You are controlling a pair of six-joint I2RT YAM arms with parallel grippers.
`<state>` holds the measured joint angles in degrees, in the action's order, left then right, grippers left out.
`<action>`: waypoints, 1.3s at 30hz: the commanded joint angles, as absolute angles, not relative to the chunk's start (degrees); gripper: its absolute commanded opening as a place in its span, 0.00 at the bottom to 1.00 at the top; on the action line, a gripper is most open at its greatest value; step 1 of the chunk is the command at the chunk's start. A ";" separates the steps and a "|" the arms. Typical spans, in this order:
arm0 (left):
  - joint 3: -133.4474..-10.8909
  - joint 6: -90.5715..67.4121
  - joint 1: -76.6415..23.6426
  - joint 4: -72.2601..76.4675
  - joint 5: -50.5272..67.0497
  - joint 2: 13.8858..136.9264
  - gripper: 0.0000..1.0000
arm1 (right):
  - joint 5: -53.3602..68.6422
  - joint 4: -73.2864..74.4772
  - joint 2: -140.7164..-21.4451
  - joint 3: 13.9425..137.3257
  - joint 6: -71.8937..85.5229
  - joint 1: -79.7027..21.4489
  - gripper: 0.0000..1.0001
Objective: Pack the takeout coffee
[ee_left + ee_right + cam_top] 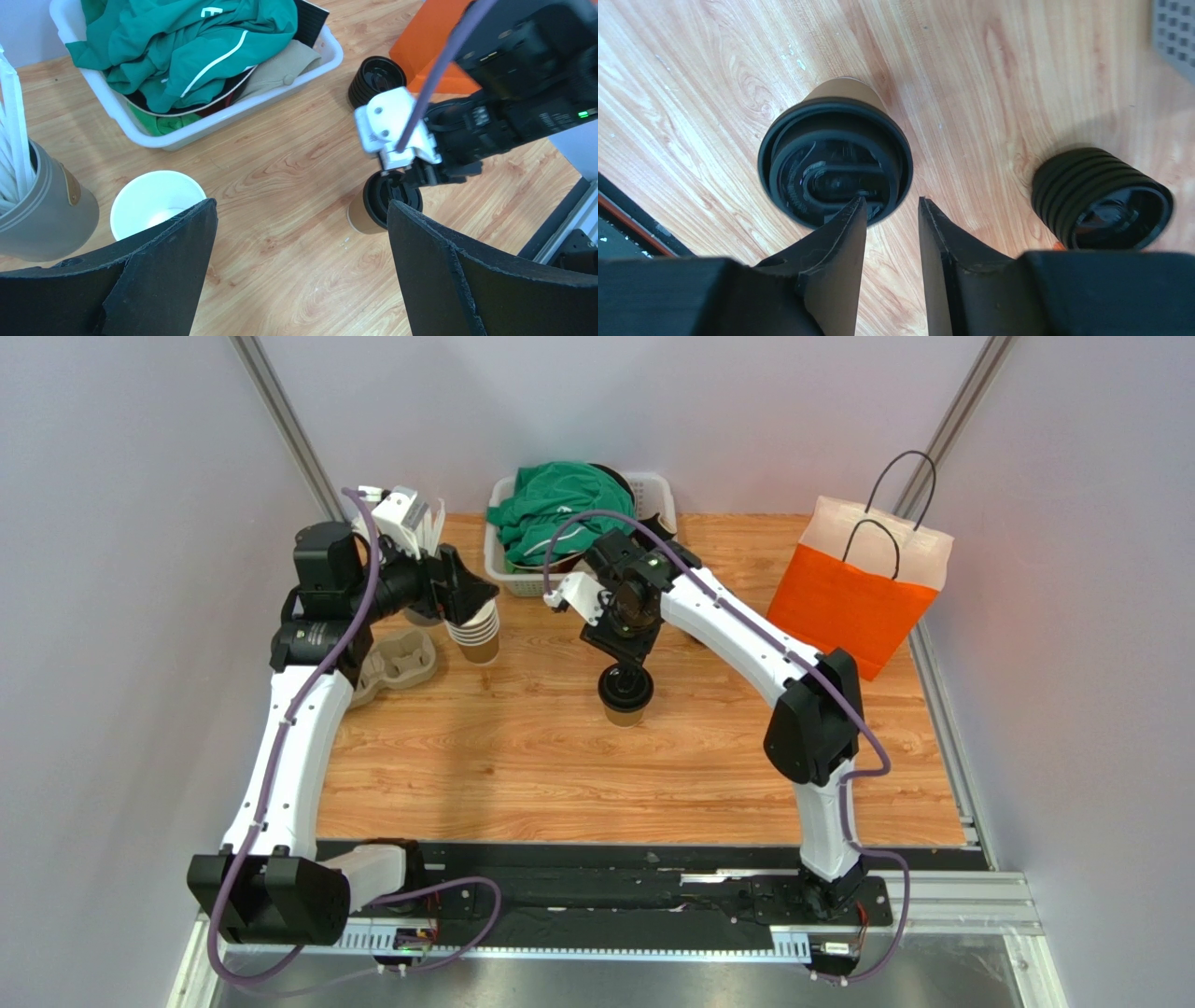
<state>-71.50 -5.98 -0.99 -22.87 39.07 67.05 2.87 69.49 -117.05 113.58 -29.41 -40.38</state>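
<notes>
The takeout coffee (835,161) stands upright on the bench (990,63), lid on, just beneath the right tool (892,204), whose jaws are a narrow gap apart and grip nothing. A stack of black lids (1099,199) sits nearby. The left tool (302,206) gapes wide and empty by the stacked tan cups (158,203).

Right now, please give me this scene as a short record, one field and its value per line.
coffee cup: upright on the table, black lid on
right hand: over the lid's edge, jaws slightly apart, holding nothing
left hand: wide open, empty, near the stack of lidless cups
orange bag: upright at the far right, apart from the cup
loose lids: one black stack, beside the cup
</notes>
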 commanded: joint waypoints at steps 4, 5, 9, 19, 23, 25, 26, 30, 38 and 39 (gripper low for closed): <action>-73.12 -6.59 -1.05 -22.32 42.45 68.64 0.99 | 3.51 67.94 -106.62 114.70 -28.74 -39.29 0.43; -73.56 -6.42 -1.49 -22.85 42.80 68.99 0.99 | 3.95 67.85 -105.48 114.52 -28.57 -38.24 0.44; -77.15 -2.21 -5.96 -28.80 42.72 71.54 0.99 | 11.40 65.58 -98.46 108.31 -25.41 -33.67 0.53; -82.17 0.97 -19.07 -32.17 43.42 87.07 0.99 | 18.81 52.65 -82.54 82.54 -22.94 -28.13 0.55; -83.76 2.11 -22.75 -32.25 41.76 92.10 0.99 | 22.14 51.33 -78.94 77.97 -22.32 -26.72 0.56; -83.67 2.46 -23.99 -31.99 41.49 94.29 0.99 | 22.50 51.33 -77.96 77.17 -22.50 -26.46 0.56; -83.67 2.29 -25.04 -31.99 41.40 95.18 0.99 | 22.85 51.33 -76.83 76.73 -22.67 -26.11 0.56; -83.84 2.11 -26.72 -31.55 40.87 99.13 0.99 | 25.30 50.89 -74.71 74.36 -23.03 -24.70 0.56; -84.82 2.02 -28.83 -30.76 41.31 103.36 0.99 | 25.14 49.75 -72.51 72.34 -22.59 -23.64 0.56; -84.12 2.02 -28.92 -30.24 41.22 103.45 0.99 | 25.05 49.22 -72.25 72.07 -22.67 -23.73 0.56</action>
